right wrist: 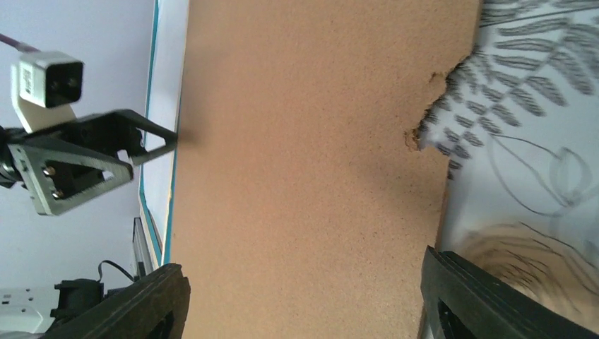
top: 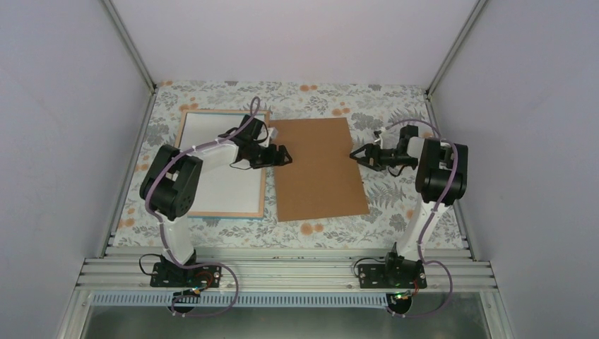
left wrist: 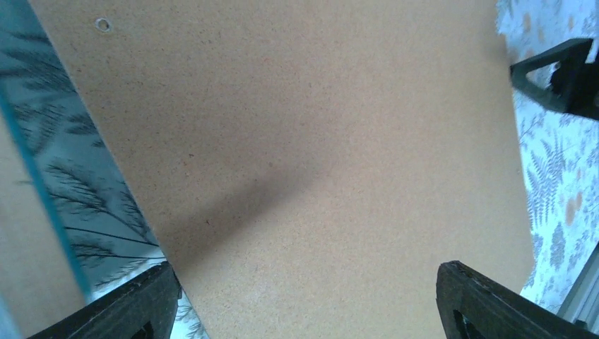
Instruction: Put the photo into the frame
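The frame (top: 219,111) lies flat at the left, wood-coloured edges up, with a white sheet (top: 219,176) filling it. Its teal edge shows in the left wrist view (left wrist: 35,176) and the right wrist view (right wrist: 147,162). The plain brown board (top: 321,169) lies on the table beside the frame. My left gripper (top: 285,155) is open and empty over the board's left edge (left wrist: 307,272). My right gripper (top: 357,155) is open and empty over the board's right edge (right wrist: 305,265). The photo is not in view.
The table has a floral cloth (top: 395,212). The board's edge is chipped (right wrist: 424,113) near my right gripper. Cage walls and posts stand close at the left, back and right. A metal rail (top: 282,272) runs along the near edge.
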You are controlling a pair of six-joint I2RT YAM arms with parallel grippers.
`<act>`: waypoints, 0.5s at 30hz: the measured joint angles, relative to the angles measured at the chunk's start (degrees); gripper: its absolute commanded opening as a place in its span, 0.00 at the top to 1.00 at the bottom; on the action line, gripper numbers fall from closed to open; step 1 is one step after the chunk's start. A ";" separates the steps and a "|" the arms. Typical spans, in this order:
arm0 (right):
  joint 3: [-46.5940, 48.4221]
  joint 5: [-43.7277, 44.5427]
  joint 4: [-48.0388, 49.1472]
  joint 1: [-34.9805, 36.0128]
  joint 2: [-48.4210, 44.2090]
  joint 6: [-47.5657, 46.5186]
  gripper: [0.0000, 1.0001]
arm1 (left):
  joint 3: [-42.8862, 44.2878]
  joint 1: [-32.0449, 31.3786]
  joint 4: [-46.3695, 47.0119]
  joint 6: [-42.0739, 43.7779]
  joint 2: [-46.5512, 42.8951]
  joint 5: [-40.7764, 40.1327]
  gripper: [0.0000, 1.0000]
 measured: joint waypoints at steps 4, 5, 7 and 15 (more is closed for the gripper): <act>0.26 -0.26 0.96 2.19 0.20 -0.39 0.17 | 0.00 2.05 -1.11 0.92 -2.40 0.46 0.10; 0.42 -0.28 1.11 2.80 0.20 -0.37 0.17 | 0.00 2.40 -1.42 1.11 -3.10 0.44 0.10; 0.74 -0.13 1.42 3.72 0.26 -0.35 0.18 | -0.26 2.99 -1.81 1.55 -4.63 0.44 0.11; 2.01 -1.97 2.01 7.10 2.21 -0.26 0.18 | -2.14 7.02 -3.48 4.26 -7.48 0.92 0.10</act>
